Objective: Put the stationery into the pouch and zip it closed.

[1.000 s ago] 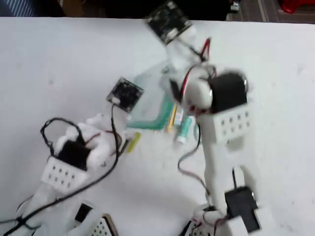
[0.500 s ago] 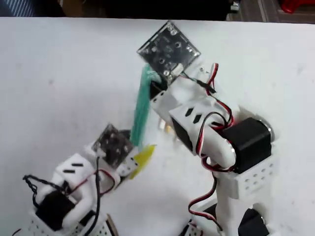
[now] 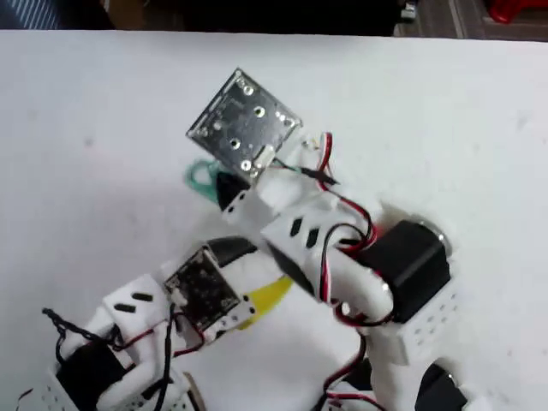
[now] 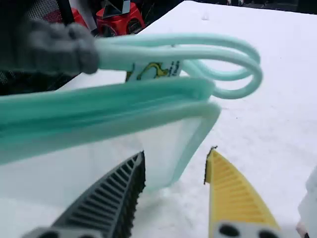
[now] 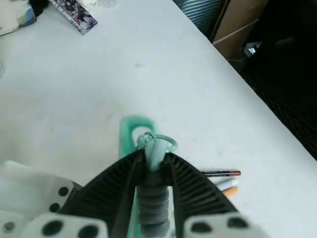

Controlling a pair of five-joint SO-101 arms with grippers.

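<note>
Right claw (image 5: pixel 152 158) clenched on the grey pull (image 5: pixel 151 208) at the top edge of the pouch (image 4: pixel 99 104), both black fingers pressed tight against it, with a mint cord and a small ring poking out past the tips. The pouch is mint and see-through and is held up by that grip over the white table (image 5: pixel 99 74). Its loop (image 4: pixel 237 69) sticks out from one end, and in the high view the same loop (image 3: pixel 201 180) shows beside the right arm's wrist. Left claw (image 4: pixel 176 158) released, jaws well apart: black finger (image 4: pixel 109 203) on one side, yellow finger (image 4: pixel 233 198) on the other. The pouch's lower corner hangs down between them; can't tell if it touches either finger. Grey pull (image 4: pixel 54 47) also seen from the left wrist, at the far end of the pouch's top edge. In the high view the yellow finger (image 3: pixel 265 298) sits under the right arm, the two arms crowded close together mid-table. Pens (image 5: pixel 223 181) lie on the table just beside the right claw, outside the pouch, a reddish one plus a white-and-orange one. A printed strip (image 5: pixel 74 15) lies far off on the table
</note>
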